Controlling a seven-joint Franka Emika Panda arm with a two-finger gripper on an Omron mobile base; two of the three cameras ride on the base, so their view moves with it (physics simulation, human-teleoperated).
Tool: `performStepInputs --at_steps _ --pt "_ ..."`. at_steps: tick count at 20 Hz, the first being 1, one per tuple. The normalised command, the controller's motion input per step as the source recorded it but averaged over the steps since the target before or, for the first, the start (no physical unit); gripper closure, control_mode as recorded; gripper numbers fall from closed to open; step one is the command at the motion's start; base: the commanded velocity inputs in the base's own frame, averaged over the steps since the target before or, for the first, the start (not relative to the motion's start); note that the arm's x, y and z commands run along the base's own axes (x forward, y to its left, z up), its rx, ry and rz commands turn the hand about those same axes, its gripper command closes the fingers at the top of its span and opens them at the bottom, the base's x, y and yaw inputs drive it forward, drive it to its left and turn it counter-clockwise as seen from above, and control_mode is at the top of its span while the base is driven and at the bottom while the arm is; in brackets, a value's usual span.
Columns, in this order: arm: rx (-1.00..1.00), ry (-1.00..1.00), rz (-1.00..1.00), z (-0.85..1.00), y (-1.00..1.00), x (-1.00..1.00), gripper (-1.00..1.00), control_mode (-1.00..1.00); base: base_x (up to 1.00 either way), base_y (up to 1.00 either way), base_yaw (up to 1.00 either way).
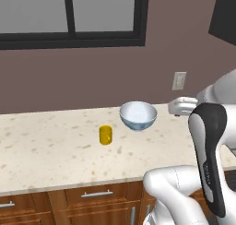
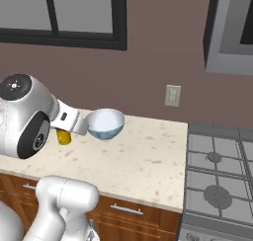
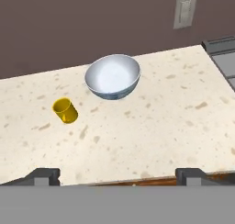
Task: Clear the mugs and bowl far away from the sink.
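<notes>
A bright yellow mug [image 1: 105,134] [image 3: 65,110] stands on the speckled beige counter [image 1: 46,150]; in the right base view the mug [image 2: 63,137] is partly hidden behind my arm. To the mug's right and slightly farther back sits the pale blue-white bowl [image 1: 138,115] [image 2: 105,123] [image 3: 112,76], upright and empty. My gripper [image 3: 118,176] hangs open over the counter's front edge, well short of both, with nothing between its fingers. The sink is out of view.
A gas stove [image 2: 217,180] [image 3: 220,58] borders the counter on the right. A wall outlet [image 1: 179,80] [image 2: 172,95] sits on the brown wall to the right of the bowl and of a dark-framed window [image 1: 69,16]. Wooden drawers [image 1: 92,194] run below the counter.
</notes>
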Motion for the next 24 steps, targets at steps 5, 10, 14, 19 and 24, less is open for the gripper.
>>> performStepInputs --at_steps 5,10,14,19,24 --pt "-0.09 -0.28 0.04 0.21 0.00 -0.17 -1.00 1.00 -0.03 0.00 0.00" --pt "0.00 0.00 0.00 0.00 0.00 0.00 -1.00 1.00 0.02 -0.09 -0.08" --pt "0.00 0.00 0.00 0.00 0.00 0.00 -1.00 1.00 0.00 -0.34 -0.16" --pt "0.00 0.00 0.00 0.00 0.00 0.00 -1.00 1.00 0.00 -0.67 -0.40" --pt "0.00 0.00 0.00 0.00 0.00 0.00 -1.00 1.00 0.00 -0.13 -0.95"
